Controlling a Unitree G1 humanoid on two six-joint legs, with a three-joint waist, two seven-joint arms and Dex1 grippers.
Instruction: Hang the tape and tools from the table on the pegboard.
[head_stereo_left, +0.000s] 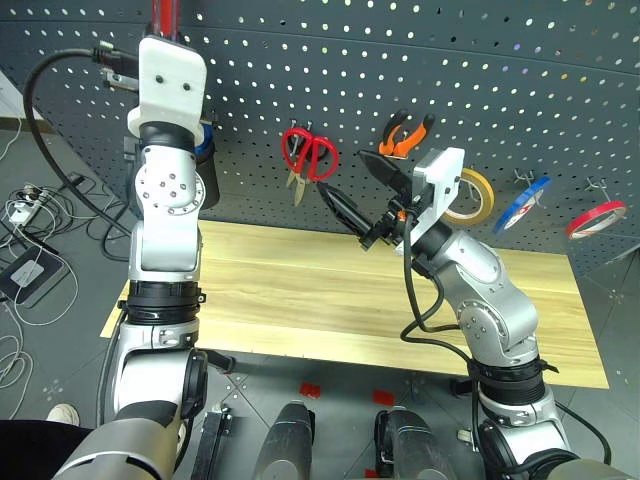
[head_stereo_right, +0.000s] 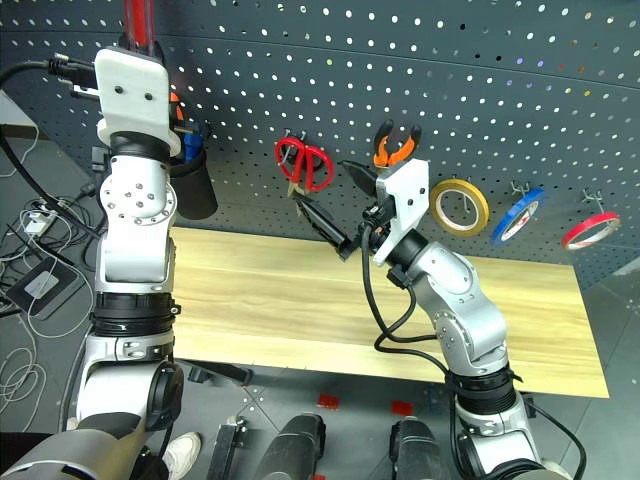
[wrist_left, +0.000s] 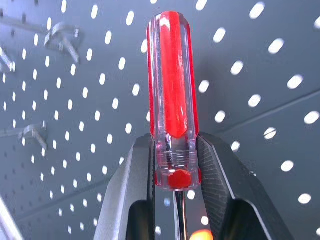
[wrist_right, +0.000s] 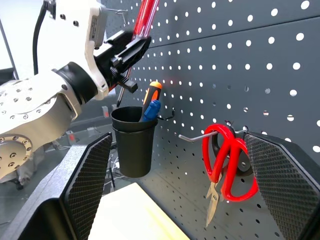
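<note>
My left gripper (wrist_left: 175, 150) is shut on the slim red-handled screwdriver (wrist_left: 172, 90), handle pointing up, high in front of the dark grey pegboard (head_stereo_left: 500, 90). In the right wrist view, that screwdriver (wrist_right: 145, 20) hangs above a black cup. My right gripper (head_stereo_left: 365, 190) stands open and empty over the wooden table (head_stereo_left: 300, 290), just in front of the red-handled scissors (head_stereo_left: 308, 155) hanging on a hook. The orange-and-black pliers (head_stereo_left: 408, 133) and the yellow tape (head_stereo_right: 485, 205) also hang on the board.
A black cup (wrist_right: 132, 142) holding orange and blue handles hangs on the pegboard below my left hand. A thin blue roll (head_stereo_left: 541, 186) and a thin red roll (head_stereo_left: 612, 207) hang at the right. Empty metal hooks (wrist_left: 62, 37) sit on the board. Cables (head_stereo_left: 30, 210) lie on the floor at the left.
</note>
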